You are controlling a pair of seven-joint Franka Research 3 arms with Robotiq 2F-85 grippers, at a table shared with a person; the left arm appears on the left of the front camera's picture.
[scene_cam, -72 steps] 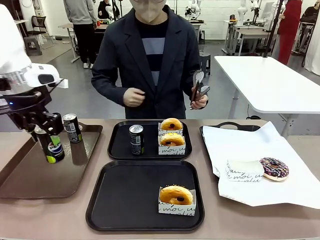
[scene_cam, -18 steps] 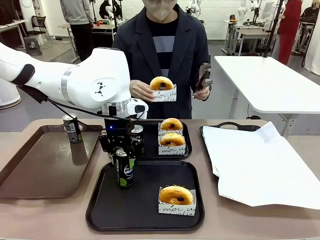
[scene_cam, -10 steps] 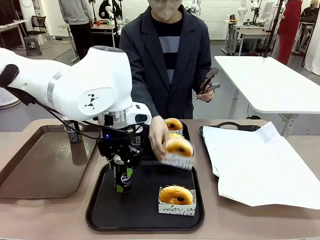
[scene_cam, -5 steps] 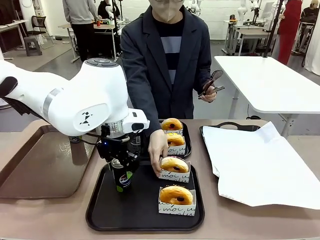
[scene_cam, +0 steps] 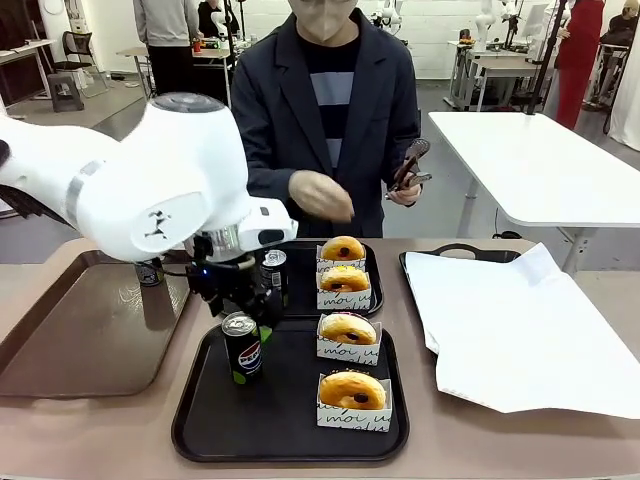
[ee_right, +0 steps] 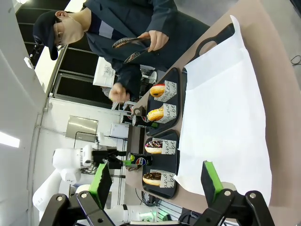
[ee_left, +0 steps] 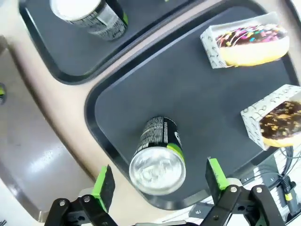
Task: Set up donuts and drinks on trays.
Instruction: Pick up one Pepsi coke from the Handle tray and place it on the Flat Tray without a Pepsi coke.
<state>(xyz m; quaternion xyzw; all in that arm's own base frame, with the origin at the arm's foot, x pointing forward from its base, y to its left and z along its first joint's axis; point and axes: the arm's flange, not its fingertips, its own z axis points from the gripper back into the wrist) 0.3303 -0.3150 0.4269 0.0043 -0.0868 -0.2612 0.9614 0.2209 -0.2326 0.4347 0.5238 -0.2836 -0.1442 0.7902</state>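
The left gripper (ee_left: 160, 188) has its jaws spread wide, one green pad on either side of the Pepsi can (ee_left: 157, 157) and clear of it; nothing is pinched. In the front view the left gripper (scene_cam: 243, 300) hangs just above the can (scene_cam: 241, 347), which stands upright and free on the near black tray (scene_cam: 200, 420), in the tray's 9 o'clock area.

The right gripper (ee_right: 155, 186) also stands with its fingers wide apart and holds nothing; it looks down the length of the table from the far right end.

Layout, front view:
- Near black tray: two donuts in white paper sleeves along the 3 o'clock side, the nearer donut (scene_cam: 353, 392) at about 4 o'clock and the farther donut (scene_cam: 348, 331) at about 2 o'clock. They sit one behind the other, close together, well apart from the Pepsi can.
- Far black tray (scene_cam: 300, 312): lies at 12 o'clock from the near tray. It carries a second can (scene_cam: 274, 272), partly hidden behind the left gripper, and two more sleeved donuts (scene_cam: 343, 264) on its 3 o'clock side.
- Brown tray (scene_cam: 70, 340): at 9 o'clock from the black trays, with another can (scene_cam: 149, 272) at its far edge, mostly hidden by the left arm.
- White paper (scene_cam: 520, 330): at 3 o'clock, covering a dark tray.

The person stands at the far side, one hand (scene_cam: 318, 195) raised above the far tray, the other hand (scene_cam: 404, 188) holding tongs (scene_cam: 410, 160).
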